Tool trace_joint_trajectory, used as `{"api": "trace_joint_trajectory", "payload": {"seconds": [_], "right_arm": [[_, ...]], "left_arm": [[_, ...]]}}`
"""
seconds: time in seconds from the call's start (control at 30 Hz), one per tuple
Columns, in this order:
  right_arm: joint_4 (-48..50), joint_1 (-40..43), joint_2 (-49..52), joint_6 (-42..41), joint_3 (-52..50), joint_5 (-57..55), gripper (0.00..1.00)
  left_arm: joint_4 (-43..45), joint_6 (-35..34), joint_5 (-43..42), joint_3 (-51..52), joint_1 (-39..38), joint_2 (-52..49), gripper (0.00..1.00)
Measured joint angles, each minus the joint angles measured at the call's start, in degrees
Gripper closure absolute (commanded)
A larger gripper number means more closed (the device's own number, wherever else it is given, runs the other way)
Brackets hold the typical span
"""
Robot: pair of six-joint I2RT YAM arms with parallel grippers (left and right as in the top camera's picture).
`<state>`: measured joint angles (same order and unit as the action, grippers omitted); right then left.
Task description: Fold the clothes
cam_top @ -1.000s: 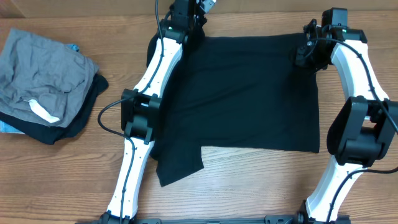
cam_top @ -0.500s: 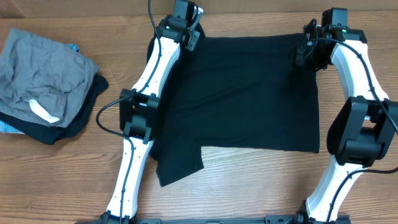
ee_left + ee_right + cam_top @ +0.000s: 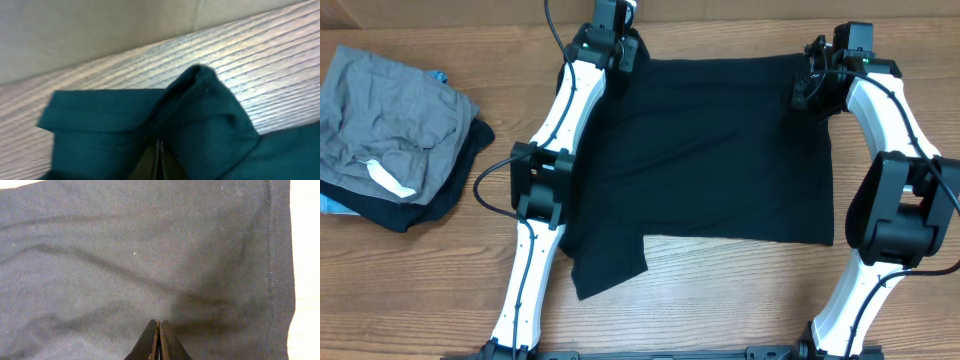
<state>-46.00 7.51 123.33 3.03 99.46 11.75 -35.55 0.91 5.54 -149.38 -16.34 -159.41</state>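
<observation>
The clothes, a black T-shirt (image 3: 710, 150), lie spread flat on the wooden table (image 3: 720, 290), with one flap (image 3: 605, 262) sticking out at the near left. My left gripper (image 3: 625, 52) sits at the shirt's far left corner. In the left wrist view it (image 3: 159, 145) is shut on the fabric (image 3: 200, 115), which bunches up into a raised fold ahead of the tips. At the far right corner, my right gripper (image 3: 812, 90) is also shut. The right wrist view shows it (image 3: 159, 322) just above the shirt (image 3: 125, 245), holding nothing, with creases in the cloth near the stitched hem.
A crumpled grey garment (image 3: 390, 115) with a white label lies on a dark garment (image 3: 450, 195) at the table's left side. A pale wall (image 3: 100, 30) rises just behind the table's far edge, close to the left gripper.
The left gripper has closed on the shirt's far left corner and shifted slightly away from the far edge. The right gripper has stayed shut and barely moved.
</observation>
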Motion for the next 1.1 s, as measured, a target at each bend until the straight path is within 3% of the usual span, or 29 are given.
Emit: {"api": "trace_joint_trajectory", "payload": {"seconds": [0.33, 0.87, 0.97, 1.1], "right_arm": [[0.31, 0.0, 0.02, 0.0, -0.59, 0.02, 0.96], [-0.09, 0.0, 0.02, 0.0, -0.59, 0.02, 0.96], [-0.07, 0.0, 0.02, -0.02, -0.59, 0.02, 0.96], [-0.02, 0.0, 0.02, -0.02, -0.59, 0.0, 0.96]], "left_arm": [[2.36, -3.78, -0.42, 0.0, 2.23, -2.99, 0.96], [17.97, -3.98, -3.34, 0.0, 5.53, -3.13, 0.94], [14.38, -3.98, -3.45, -0.63, 5.97, -3.1, 0.91], [-2.36, -5.09, -3.87, -6.75, 6.34, -2.97, 0.94]]}}
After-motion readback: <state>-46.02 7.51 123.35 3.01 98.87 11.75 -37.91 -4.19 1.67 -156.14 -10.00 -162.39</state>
